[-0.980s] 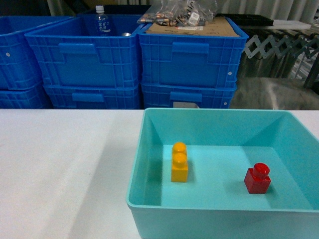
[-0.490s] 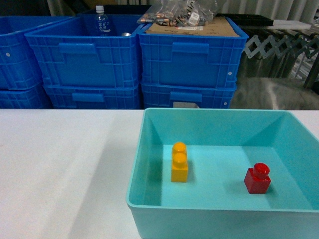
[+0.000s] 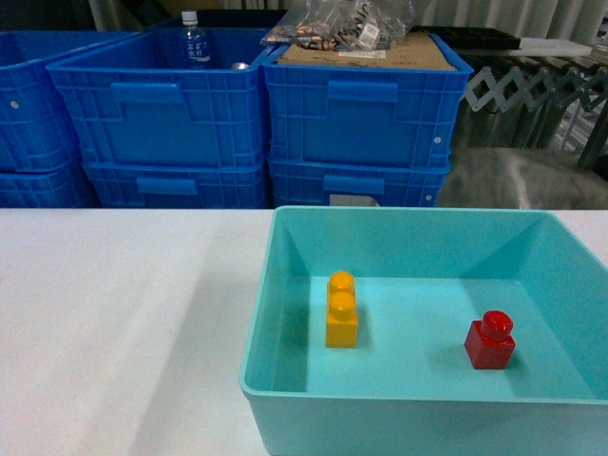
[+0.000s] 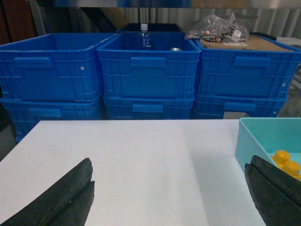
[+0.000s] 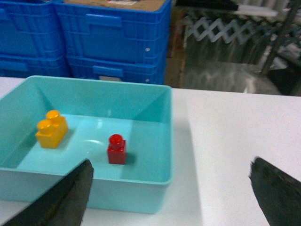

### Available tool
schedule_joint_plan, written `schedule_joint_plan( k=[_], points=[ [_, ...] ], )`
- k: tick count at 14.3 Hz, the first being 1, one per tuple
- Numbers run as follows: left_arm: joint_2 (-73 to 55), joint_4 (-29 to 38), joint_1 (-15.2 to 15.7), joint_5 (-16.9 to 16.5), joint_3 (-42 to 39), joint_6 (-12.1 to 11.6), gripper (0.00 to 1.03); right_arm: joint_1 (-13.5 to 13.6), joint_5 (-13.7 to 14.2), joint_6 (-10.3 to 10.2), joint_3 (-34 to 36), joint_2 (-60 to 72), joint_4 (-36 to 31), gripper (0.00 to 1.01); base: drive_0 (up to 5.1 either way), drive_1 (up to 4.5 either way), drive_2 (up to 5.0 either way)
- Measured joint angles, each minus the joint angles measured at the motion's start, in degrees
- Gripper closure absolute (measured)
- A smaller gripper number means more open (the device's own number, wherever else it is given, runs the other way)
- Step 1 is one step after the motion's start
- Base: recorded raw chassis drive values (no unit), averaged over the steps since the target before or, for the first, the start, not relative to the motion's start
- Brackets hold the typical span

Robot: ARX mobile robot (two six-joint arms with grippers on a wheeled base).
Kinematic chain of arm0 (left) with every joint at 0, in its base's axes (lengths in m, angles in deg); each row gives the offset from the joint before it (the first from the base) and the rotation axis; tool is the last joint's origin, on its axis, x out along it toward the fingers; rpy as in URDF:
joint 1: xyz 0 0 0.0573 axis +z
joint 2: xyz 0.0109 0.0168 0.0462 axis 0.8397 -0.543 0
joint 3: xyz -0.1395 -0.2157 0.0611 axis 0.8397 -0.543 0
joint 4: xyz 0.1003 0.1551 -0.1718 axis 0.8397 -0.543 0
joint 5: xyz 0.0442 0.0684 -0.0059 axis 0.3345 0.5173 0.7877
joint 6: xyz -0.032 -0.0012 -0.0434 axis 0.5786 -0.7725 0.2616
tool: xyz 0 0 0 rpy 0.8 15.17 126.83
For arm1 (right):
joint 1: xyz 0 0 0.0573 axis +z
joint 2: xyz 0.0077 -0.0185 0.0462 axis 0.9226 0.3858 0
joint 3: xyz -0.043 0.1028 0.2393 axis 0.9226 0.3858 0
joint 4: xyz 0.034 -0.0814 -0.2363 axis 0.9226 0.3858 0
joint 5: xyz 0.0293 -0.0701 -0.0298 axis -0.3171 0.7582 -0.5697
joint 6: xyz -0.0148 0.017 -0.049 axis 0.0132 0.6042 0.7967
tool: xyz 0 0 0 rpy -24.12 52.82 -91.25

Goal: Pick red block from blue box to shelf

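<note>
Inside the blue box point(image 3: 285, 285), toward its right side, the red block point(image 3: 490, 340) stands upright with its single stud up, well apart from the yellow two-stud brick point(image 3: 342, 310) nearer the tub's left wall. That tub rests on a white table point(image 3: 114, 313). Behind the tub, dark blue crates point(image 3: 361, 114) are stacked, one holding a water bottle point(image 3: 194, 40). Left gripper point(image 4: 169, 197) hangs over bare tabletop left of the tub, jaws spread wide. Right gripper point(image 5: 171, 193) hovers at the tub's near right corner, jaws likewise wide, holding nothing.

head looks down; both wrists face forward, sharing the blue box point(image 3: 285, 285).
</note>
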Motion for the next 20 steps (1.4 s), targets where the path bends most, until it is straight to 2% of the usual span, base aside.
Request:
schedule_joint_plan(
  k=[1,2,4,6,9,11,13,14,15,20],
  points=[
    [0.0,0.0,0.0,0.0,0.0,0.0,0.05,-0.2,-1.4,1.8,-2.0,8.6,-1.7,0.03,0.0,0.0,0.0],
    [0.0,0.0,0.0,0.0,0.0,0.0,0.05,-0.1,-2.6,2.3,-3.6,14.5,-5.5,0.03,0.0,0.0,0.0],
    [0.0,0.0,0.0,0.0,0.0,0.0,0.05,3.1,-1.8,2.3,-9.0,27.9,-12.0,0.03,0.0,0.0,0.0],
    [0.0,0.0,0.0,0.0,0.0,0.0,0.05,8.5,0.2,0.3,-15.2,44.6,-16.5,0.03,0.0,0.0,0.0],
    [0.0,0.0,0.0,0.0,0.0,0.0,0.05,15.4,3.3,-3.8,-26.9,67.3,-18.1,0.03,0.0,0.0,0.0],
    [0.0,0.0,0.0,0.0,0.0,0.0,0.05,18.0,5.7,-6.1,-34.8,80.8,-15.9,0.03,0.0,0.0,0.0],
    [0.0,0.0,0.0,0.0,0.0,0.0,0.05,19.0,8.3,-6.9,-41.1,90.7,-14.4,0.03,0.0,0.0,0.0],
    [0.0,0.0,0.0,0.0,0.0,0.0,0.05,18.8,12.0,-7.2,-46.3,98.5,-13.7,0.03,0.0,0.0,0.0],
    [0.0,0.0,0.0,0.0,0.0,0.0,0.05,18.0,12.6,-8.3,-50.8,105.7,-12.2,0.03,0.0,0.0,0.0],
    [0.0,0.0,0.0,0.0,0.0,0.0,0.05,17.0,14.1,-10.9,-55.6,112.6,-10.2,0.03,0.0,0.0,0.0]
  ],
)
